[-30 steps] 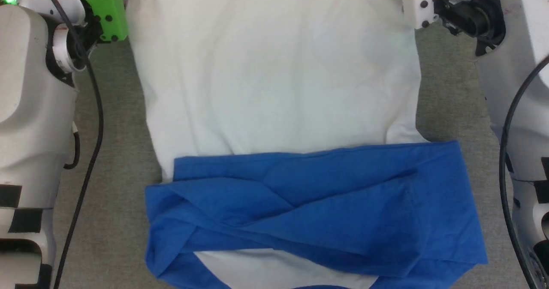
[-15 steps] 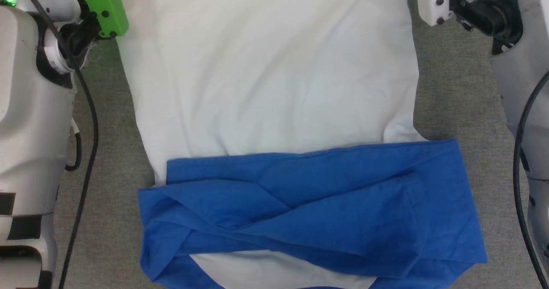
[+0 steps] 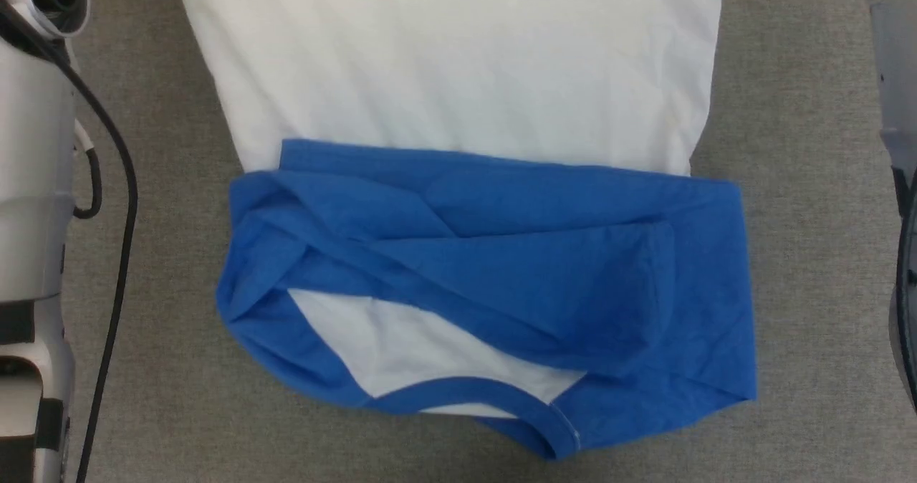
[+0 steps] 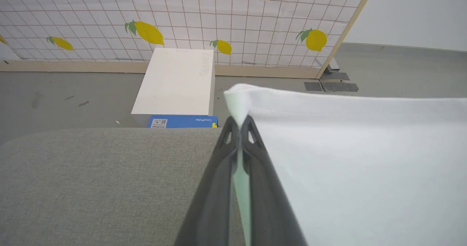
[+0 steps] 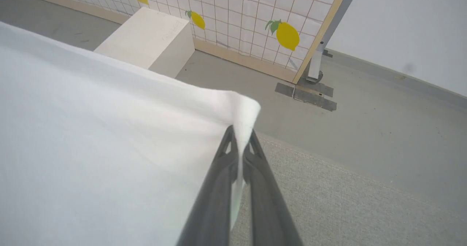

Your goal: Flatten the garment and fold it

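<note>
The garment (image 3: 458,67): thin soft cloth, matt; white panel nearly smooth, blue part creased, hem stitched. The table cover (image 3: 809,268): grey woven fabric, coarse, matt. The left gripper (image 4: 239,123) and right gripper (image 5: 240,134): fingers dark, matt, plastic-looking. The left arm shell (image 3: 29,146): pale, smooth, slight sheen. The white box (image 4: 175,81): matt, cardboard-like. The floor (image 4: 54,92): smooth grey, scuffed.

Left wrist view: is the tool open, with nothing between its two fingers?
No, the left tool is shut on a white corner of the garment, and the cloth sticks up just past its tips.
</note>
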